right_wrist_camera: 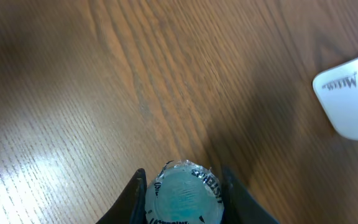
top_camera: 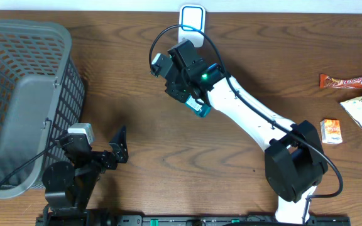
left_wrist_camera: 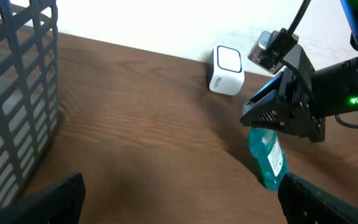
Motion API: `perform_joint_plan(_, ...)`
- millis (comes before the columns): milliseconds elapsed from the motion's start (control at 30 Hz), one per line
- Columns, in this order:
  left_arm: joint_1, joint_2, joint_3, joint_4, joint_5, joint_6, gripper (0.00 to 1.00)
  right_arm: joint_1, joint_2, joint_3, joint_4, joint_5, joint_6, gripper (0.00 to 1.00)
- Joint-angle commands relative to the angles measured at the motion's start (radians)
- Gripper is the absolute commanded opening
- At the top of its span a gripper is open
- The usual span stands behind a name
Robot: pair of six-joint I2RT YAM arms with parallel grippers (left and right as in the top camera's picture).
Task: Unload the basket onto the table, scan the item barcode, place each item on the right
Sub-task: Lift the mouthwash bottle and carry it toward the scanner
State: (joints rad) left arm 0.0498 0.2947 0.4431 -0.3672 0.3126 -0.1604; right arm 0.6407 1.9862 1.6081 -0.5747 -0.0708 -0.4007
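Already the teal packet (left_wrist_camera: 267, 157) is picked up and is gripped between the jaws of the right gripper (right_wrist_camera: 182, 190). It is held near the white scanner (top_camera: 192, 17), but it is not yet right in front of it. The left gripper (top_camera: 119, 145) is seen wide open, and nothing is held in it. No barcode can be seen, so it is judged that the packet is yet to be turned and shown to the scanner.

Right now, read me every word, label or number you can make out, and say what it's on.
"MIIIR", or close to it: on the white scanner.
Teal packet: dark print around its end, too blurred to read.
Snack packets on the right: too small to read.
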Motion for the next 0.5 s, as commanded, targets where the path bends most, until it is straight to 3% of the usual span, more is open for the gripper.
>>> perform_joint_plan(0,-0.002,-0.002,-0.001,0.001,0.009,-0.002,0.99,-0.019,-0.006,0.023,0.0,0.021,0.076,0.08)
perform_joint_plan(467,-0.002,-0.002,-0.001,0.001,0.009,-0.002,0.99,-0.093,-0.032,0.029,0.004,0.019,0.214,0.17)
